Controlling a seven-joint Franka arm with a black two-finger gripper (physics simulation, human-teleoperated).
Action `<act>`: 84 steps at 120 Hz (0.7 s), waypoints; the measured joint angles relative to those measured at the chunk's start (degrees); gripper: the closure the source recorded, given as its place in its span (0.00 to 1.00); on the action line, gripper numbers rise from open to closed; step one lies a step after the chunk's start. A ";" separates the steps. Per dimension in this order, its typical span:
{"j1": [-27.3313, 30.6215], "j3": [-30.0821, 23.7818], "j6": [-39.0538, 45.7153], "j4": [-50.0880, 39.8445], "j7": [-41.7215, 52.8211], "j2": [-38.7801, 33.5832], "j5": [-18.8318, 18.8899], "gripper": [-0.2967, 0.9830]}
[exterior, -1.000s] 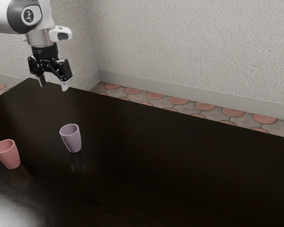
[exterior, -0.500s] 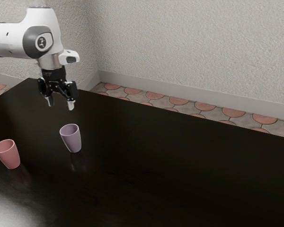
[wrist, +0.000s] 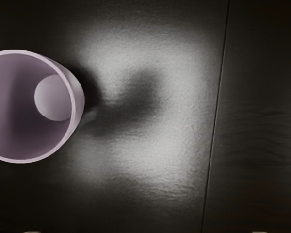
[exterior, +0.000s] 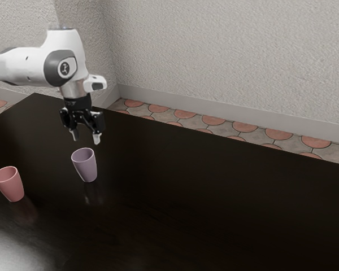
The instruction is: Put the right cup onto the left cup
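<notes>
Two cups stand on the tabletop (exterior: 214,214): a purple cup (exterior: 87,169), a pink cup (exterior: 11,186) near it. One gripper (exterior: 86,138) hovers above the purple cup, off-centre, jaws open.

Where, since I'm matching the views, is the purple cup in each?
Exterior view: the purple cup appears below the end effector, beside the pink cup.
Wrist view: cut off by the picture's edge, across the glare from a thin seam.
Shared landmark: the dark table.
</notes>
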 joint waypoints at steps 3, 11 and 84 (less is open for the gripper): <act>0.10 0.00 0.31 -0.34 0.00 0.15 -0.11 0.34; 0.28 0.01 1.25 -0.77 0.03 0.95 -0.30 0.35; 2.89 0.08 8.25 0.20 0.52 9.40 -0.49 0.39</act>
